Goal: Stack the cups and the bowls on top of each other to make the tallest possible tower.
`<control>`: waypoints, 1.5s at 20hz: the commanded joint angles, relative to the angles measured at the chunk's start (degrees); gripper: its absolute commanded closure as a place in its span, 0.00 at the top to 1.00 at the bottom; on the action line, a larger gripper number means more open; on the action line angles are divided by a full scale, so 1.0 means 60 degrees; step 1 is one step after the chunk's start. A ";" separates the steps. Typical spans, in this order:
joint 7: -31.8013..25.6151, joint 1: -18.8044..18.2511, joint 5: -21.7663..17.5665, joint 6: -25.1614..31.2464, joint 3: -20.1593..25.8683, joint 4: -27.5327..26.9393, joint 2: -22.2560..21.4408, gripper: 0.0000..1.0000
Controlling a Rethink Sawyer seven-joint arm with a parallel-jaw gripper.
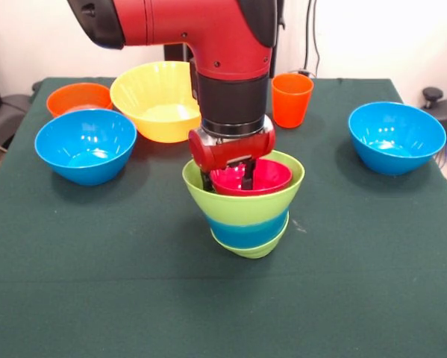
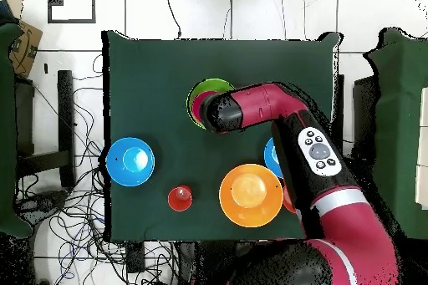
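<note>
The tower [image 1: 245, 224] stands mid-table: a lime bowl at the bottom, a blue band above it and a tall lime green bowl [image 1: 279, 200] on top. A small red-pink bowl [image 1: 266, 177] sits inside the top one. My gripper [image 1: 227, 179] is down in the tower's mouth and open, with one finger [image 1: 207, 180] outside the red-pink bowl's wall and the other inside it. The orange cup [image 1: 291, 99] stands upright at the back. In the overhead view the arm's wrist [image 2: 219, 113] covers most of the tower [image 2: 205, 91]. The yellow-green cup is out of view.
A large yellow bowl [image 1: 156, 101] and an orange bowl [image 1: 77, 97] stand at the back left. One blue bowl [image 1: 85, 145] is at the left, another blue bowl [image 1: 396, 136] at the right. The green cloth table [image 1: 223, 313] ends close in front.
</note>
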 commanded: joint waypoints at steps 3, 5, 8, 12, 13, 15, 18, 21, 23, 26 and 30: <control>-0.0532 0.0393 0.0233 0.1437 -0.0315 0.0628 -0.1042 1.00; -0.0469 0.0445 0.0357 0.1572 -0.0289 0.0701 -0.1248 1.00; -0.0494 0.0476 0.0552 0.1750 -0.0252 0.0807 -0.1490 1.00; -0.0497 0.0513 0.0735 0.1888 -0.0221 0.0893 -0.1688 1.00; -0.0503 0.0516 0.0764 0.1923 -0.0219 0.0906 -0.1722 1.00; -0.0532 0.0502 0.0821 0.1972 -0.0210 0.0954 -0.1795 1.00; -0.0601 0.0461 0.0922 0.2054 -0.0186 0.1044 -0.1924 1.00; -0.0625 0.0453 0.0976 0.2107 -0.0179 0.1092 -0.1994 1.00; -0.0617 0.0436 0.0987 0.2068 -0.0182 0.1171 -0.2035 1.00; -0.0609 0.0429 0.1017 0.2068 -0.0188 0.1231 -0.2078 1.00; -0.0623 0.0428 0.1051 0.2069 -0.0203 0.1246 -0.2097 1.00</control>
